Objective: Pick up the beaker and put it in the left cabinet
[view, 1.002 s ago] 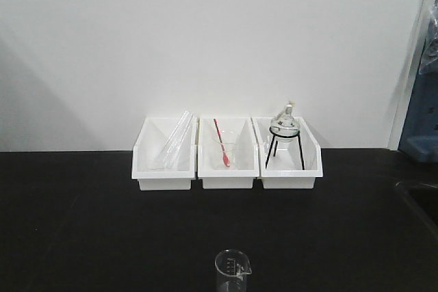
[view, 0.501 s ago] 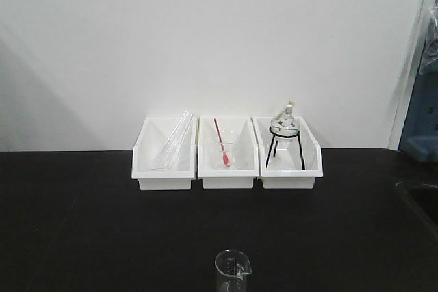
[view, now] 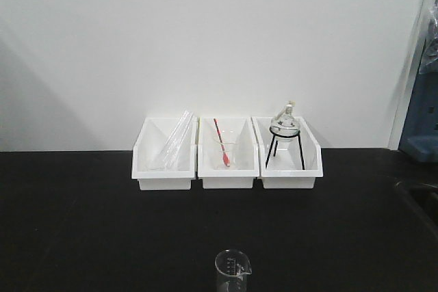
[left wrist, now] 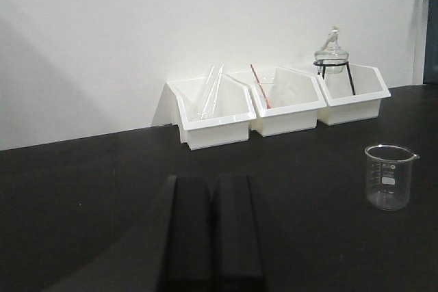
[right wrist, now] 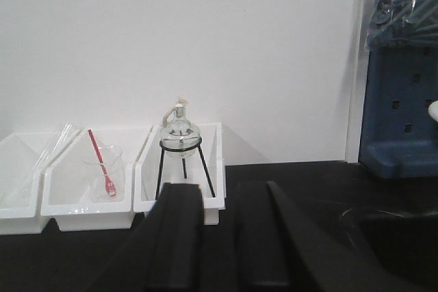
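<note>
The beaker (view: 233, 268), a small clear glass cylinder with a spout and printed marks, stands upright on the black counter near the front edge of the front view. In the left wrist view the beaker (left wrist: 391, 177) is to the right of and ahead of my left gripper (left wrist: 213, 182). That gripper's dark fingers lie together, shut and empty. My right gripper (right wrist: 219, 193) shows a narrow gap between its fingers with nothing in it, and it points at the white bins. The left cabinet is the left white bin.
Three white bins (view: 227, 172) stand in a row against the wall. They hold glass tubes (view: 172, 140), a clear cup with a red stirrer (view: 223, 148) and a round flask on a black tripod (view: 285, 135). A dark basin rim (right wrist: 390, 230) and a blue unit (right wrist: 400, 100) are at the right.
</note>
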Robot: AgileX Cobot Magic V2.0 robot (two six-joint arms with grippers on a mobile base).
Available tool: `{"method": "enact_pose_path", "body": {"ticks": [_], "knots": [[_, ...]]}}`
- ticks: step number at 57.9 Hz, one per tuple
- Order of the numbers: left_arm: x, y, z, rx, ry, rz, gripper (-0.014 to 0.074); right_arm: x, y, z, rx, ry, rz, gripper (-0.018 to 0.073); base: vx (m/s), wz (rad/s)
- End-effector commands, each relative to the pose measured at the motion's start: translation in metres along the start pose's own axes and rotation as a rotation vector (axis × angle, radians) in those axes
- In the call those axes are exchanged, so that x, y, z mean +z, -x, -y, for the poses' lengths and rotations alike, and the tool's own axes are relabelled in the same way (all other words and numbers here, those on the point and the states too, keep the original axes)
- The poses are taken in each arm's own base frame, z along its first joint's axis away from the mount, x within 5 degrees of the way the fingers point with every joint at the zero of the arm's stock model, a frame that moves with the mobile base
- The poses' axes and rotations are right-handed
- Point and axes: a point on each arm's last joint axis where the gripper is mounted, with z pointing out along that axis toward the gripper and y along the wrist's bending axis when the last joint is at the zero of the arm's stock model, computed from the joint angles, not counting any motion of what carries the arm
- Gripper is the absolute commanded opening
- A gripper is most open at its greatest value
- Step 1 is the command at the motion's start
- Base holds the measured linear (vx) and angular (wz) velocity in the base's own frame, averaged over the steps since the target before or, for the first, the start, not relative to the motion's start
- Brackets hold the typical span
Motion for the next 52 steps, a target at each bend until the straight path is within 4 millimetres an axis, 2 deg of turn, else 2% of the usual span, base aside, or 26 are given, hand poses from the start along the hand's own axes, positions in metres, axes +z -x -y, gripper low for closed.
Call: {"method": "enact_pose_path", "body": {"ticks": [1, 9, 12, 21, 28, 34, 42, 47, 52], "knots": [[-0.001, 0.003, 0.0, -0.012, 0.003, 0.086, 0.0001, -0.002, 0.024, 0.001, -0.001, -0.008, 0.161, 0.0451, 0.0, 0.0], [-0.001, 0.003, 0.0, -0.012, 0.003, 0.086, 0.0001, -0.003, 0.03, 0.001, -0.001, -0.012, 0.219, 0.0672, 0.0, 0.0], [-0.001, 0.003, 0.0, -0.012, 0.003, 0.086, 0.0001, -0.004, 0.031, 0.001, -0.001, -0.013, 0.238, 0.0725, 0.0, 0.0], [-0.001, 0.003, 0.0, -0.012, 0.003, 0.086, 0.0001, -0.004, 0.034, 0.002, 0.011, -0.013, 0.268, 0.0722, 0.0, 0.0], [-0.001, 0.003, 0.0, -0.012, 0.003, 0.086, 0.0001, -0.003, 0.035, 0.001, 0.085, 0.002, 0.286, 0.0698, 0.0, 0.0], [-0.001, 0.003, 0.0, -0.012, 0.003, 0.086, 0.0001, 0.005, 0.03, -0.002, 0.032, 0.028, 0.301, 0.0667, 0.0, 0.0], [-0.001, 0.003, 0.0, -0.012, 0.003, 0.086, 0.0001, 0.022, 0.005, -0.012, -0.065, 0.123, 0.287, 0.0624, 0.0, 0.0], [-0.001, 0.003, 0.0, -0.012, 0.003, 0.086, 0.0001, 0.031, -0.018, -0.02, -0.06, 0.212, 0.268, 0.0601, 0.0, 0.0], [-0.001, 0.003, 0.0, -0.012, 0.003, 0.086, 0.0001, 0.038, -0.053, -0.028, -0.041, 0.309, 0.185, 0.0587, 0.0, 0.0]]}}
